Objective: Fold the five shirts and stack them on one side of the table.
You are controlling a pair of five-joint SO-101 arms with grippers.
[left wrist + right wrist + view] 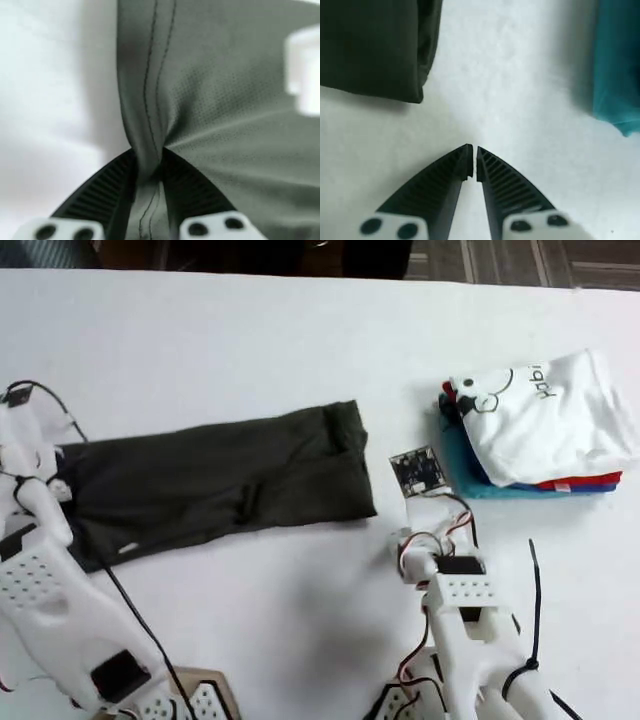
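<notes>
Currently the dark shirt (220, 480) is pinched at a stitched edge by the left hand (149, 167); the right hand (474, 162) is closed, empty. Pulled one-sided, the fold could be skewed.

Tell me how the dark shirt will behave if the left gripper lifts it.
Probably floppy: the dark shirt bunches into creases where the left gripper pinches it. It would likely drape and trail, since it lies long across the table. The thin fabric looks light.
</notes>
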